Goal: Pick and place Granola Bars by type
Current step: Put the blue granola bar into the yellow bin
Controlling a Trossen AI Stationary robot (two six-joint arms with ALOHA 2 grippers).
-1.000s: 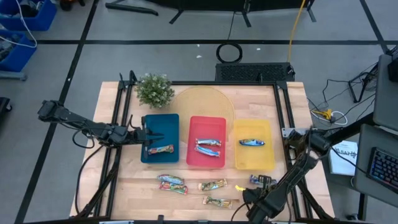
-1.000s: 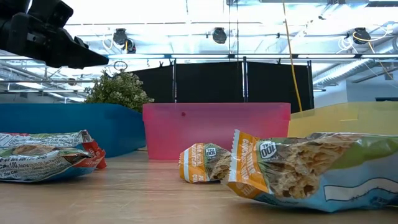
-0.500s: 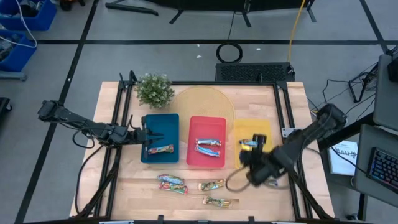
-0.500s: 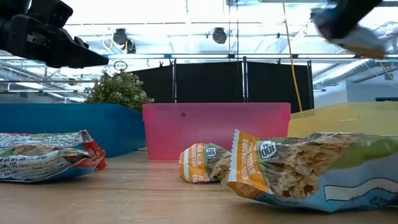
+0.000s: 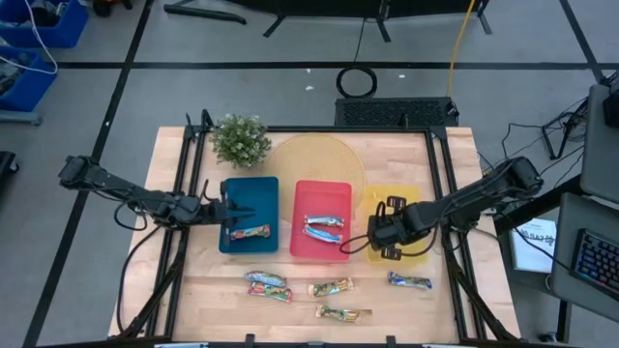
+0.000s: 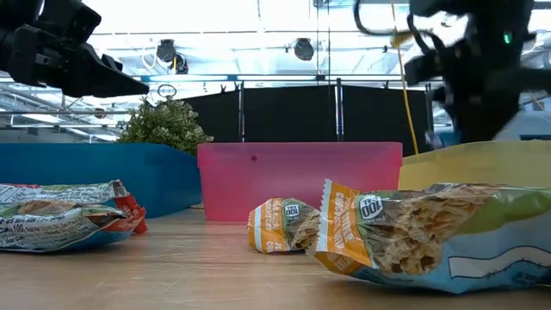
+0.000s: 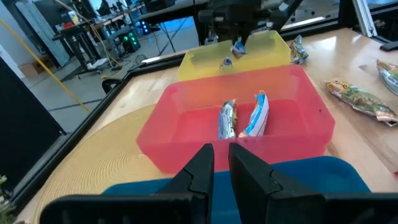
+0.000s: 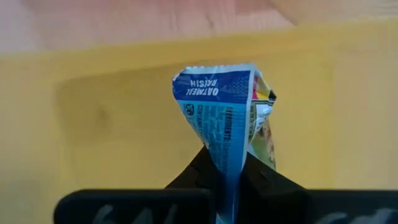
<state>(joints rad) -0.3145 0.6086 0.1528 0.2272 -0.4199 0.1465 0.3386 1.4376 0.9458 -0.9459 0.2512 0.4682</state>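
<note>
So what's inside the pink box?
Two silvery-blue granola bars lie side by side in the pink tray; the left wrist view shows both. Nothing else shows on its floor. From the low view its wall hides them.

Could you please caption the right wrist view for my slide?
Right gripper shut on a blue oatmeal raisin bar, held over the yellow tray.
</note>
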